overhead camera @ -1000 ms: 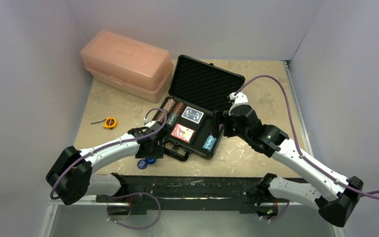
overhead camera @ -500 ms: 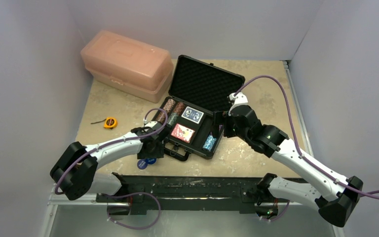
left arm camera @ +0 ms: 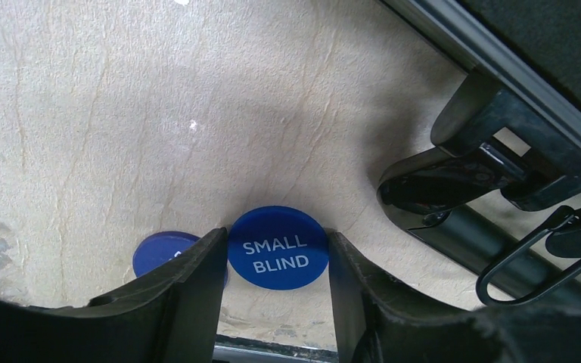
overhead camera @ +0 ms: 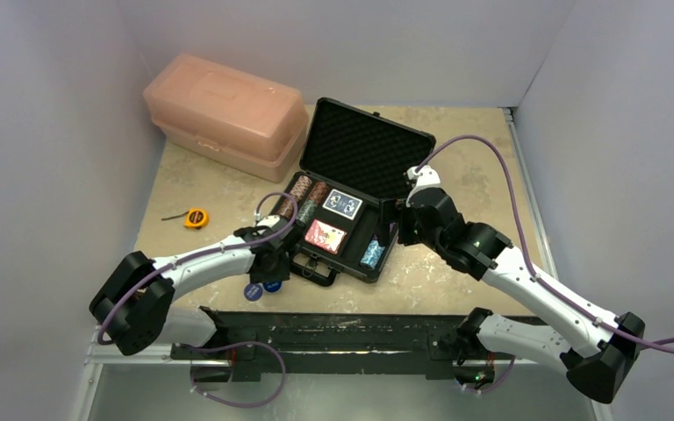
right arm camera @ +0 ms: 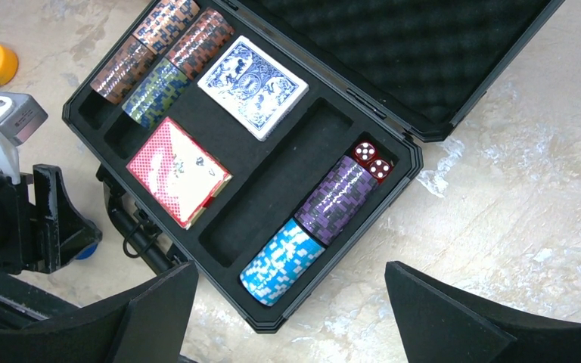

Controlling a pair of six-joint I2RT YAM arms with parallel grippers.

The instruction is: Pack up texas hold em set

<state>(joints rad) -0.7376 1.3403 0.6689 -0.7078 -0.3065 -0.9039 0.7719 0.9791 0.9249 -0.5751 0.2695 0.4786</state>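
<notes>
- Change: over the last second the left arm's rear links have swung in toward the case [overhead camera: 364, 149], and the left gripper [left arm camera: 274, 234] has dropped slightly toward the two discs in front of the case's handle [left arm camera: 461, 234].
- No change: the right arm, the case, its contents and both discs are where they were.
- Left gripper: jaws parted to about the width of the SMALL BLIND disc [left arm camera: 278, 248], one finger on each side of it. Whether the fingers touch the disc cannot be told.
- Second disc [left arm camera: 163, 253]: flat on the table [overhead camera: 465, 167], just left of the first and partly hidden by the left finger.
- Right gripper [right arm camera: 291, 266]: jaws wide, holding nothing, hovering above the case's right end.
- Case: open, with the foam-lined lid tilted back. Tray contents:
  - left end: four chip rows [right arm camera: 151, 57], brown-red and green-blue;
  - rear centre: blue deck [right arm camera: 252, 76];
  - front, near the handle: red deck [right arm camera: 178, 172], sitting tilted in its slot;
  - right slot: two red dice [right arm camera: 371, 160], then the purple chips [right arm camera: 337, 198], then the light-blue chips [right arm camera: 281, 261] in one line.
- Pink box [overhead camera: 225, 114]: rear left of the case, lid closed, contents not visible.
- Tape measure [overhead camera: 196, 217]: on the table, well left of the case.
</notes>
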